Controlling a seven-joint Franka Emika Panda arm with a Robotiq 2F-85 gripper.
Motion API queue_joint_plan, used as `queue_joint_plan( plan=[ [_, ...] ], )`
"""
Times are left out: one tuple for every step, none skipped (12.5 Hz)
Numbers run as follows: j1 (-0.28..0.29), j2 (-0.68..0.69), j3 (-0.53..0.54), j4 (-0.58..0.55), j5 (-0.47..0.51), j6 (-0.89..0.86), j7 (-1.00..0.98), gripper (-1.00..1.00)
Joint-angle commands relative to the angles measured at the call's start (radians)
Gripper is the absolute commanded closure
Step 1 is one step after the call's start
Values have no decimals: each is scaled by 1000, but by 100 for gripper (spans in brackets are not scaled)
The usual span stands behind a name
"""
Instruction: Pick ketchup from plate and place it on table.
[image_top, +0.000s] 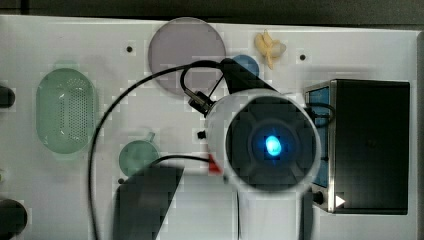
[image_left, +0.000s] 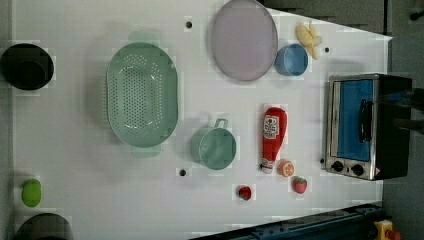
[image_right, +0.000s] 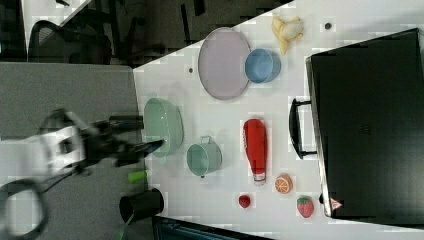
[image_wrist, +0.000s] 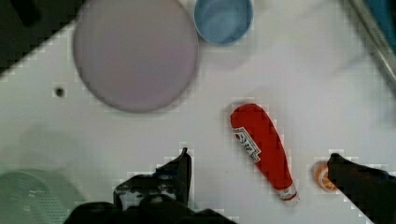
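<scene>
In the wrist view our black gripper (image_wrist: 259, 163) hangs with fingers (image_wrist: 180, 170) wide apart and holding nothing, above the slim red ketchup bottle (image_wrist: 264, 148) lying on the white table (image_wrist: 303, 84). In the left view the ketchup lies flat, well apart from the bare round mauve plate (image_left: 243, 39). We think the job looks done, so next we just lift away.

White printed label on the ketchup (image_left: 273, 137), lettering too small to read. Red warning triangle on the oven's (image_left: 364, 125) corner.

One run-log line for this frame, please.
ketchup: lying on table | plate: bare | end effector: open, holding nothing
</scene>
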Motion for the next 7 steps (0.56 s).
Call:
queue_joint_plan(
  plan=[
    [-7, 43, 4, 74, -40, -159, 154, -100],
    [-7, 43, 4, 101, -70, -195, 154, -100],
    [-7, 43, 4, 123, -74, -198, 154, -100],
    [-6, 43, 5, 134, -74, -203, 154, -100],
    [-6, 42, 6, 138, -73, -212, 154, -100],
    [-6, 42, 8, 137, -73, -213, 154, -100],
    [-6, 42, 6, 135, -73, -223, 154, -100]
  ],
)
